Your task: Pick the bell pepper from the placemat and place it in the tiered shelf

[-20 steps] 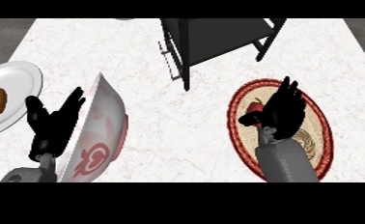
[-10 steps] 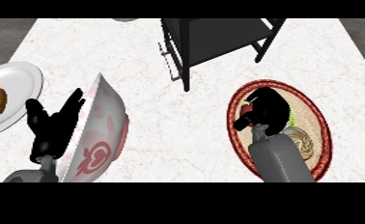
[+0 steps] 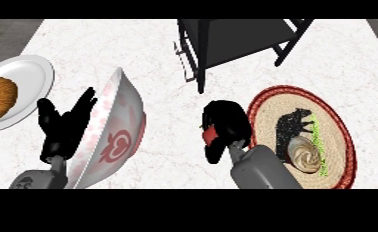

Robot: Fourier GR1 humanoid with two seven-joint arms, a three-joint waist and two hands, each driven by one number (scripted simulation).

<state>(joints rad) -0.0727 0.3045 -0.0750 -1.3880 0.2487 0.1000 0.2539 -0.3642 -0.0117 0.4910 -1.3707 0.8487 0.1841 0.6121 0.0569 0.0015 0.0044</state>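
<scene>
A red bell pepper (image 3: 211,135) shows only as a small red patch between the curled fingers of my right hand (image 3: 227,122), which is shut on it. The hand hangs just left of the round woven placemat (image 3: 334,121), over the white counter. The placemat has a red rim and a black animal figure on it. The black tiered shelf (image 3: 236,41) stands at the back, up and slightly right of the hand. My left hand (image 3: 65,127) rests open at the lower left, fingers up.
A white bowl with red patterns (image 3: 117,126) stands tilted right beside my left hand. A white plate (image 3: 29,76) with brown food sits at the far left edge. The marble counter (image 3: 125,46) stretches between bowl, shelf and placemat.
My right hand curled shut over the placemat and moved left off it, now with the red pepper in its fingers. The left hand has not moved.
</scene>
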